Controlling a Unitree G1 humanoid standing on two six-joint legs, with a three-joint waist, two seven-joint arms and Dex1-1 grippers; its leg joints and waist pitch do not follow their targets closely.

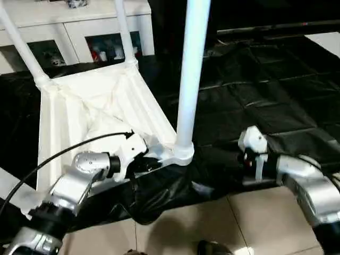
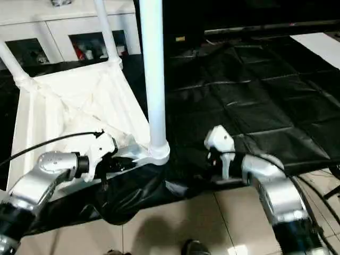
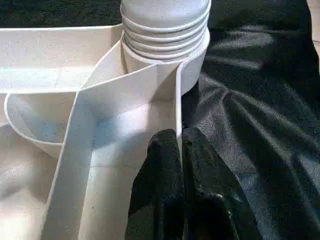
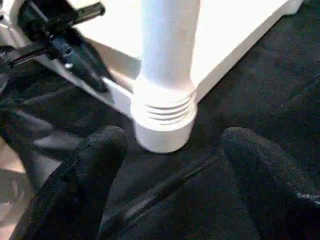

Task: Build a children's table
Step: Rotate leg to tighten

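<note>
- Fingers point(image 3: 165, 200) of the left gripper point(image 3: 181, 150) are pressed together on the thin side wall of the children's table point(image 1: 101, 106), close to its near corner.
- That corner socket point(image 4: 165, 125) is seen just past the fingertips, with a leg point(image 1: 191, 74) standing straight up in it.
- The right gripper point(image 4: 172, 145) is held wide open and empty, just beside the same socket, with one finger on each side of the view and not touching it.
- The table is laid upside down on the black cloth point(image 1: 276, 95), near its front edge, with the ribbed underside facing up.
- Two more legs point(image 1: 123, 29) are seen standing at the far corners; the fourth corner is hidden by the left arm.
- The step in hand is judged to be fitting this near leg, with the table held steady by the left gripper.
- Next, the leg probably needs to be gripped by the right gripper and pushed or turned until it sits tight.
- A white cabinet point(image 1: 79, 24) is seen behind the table.
</note>
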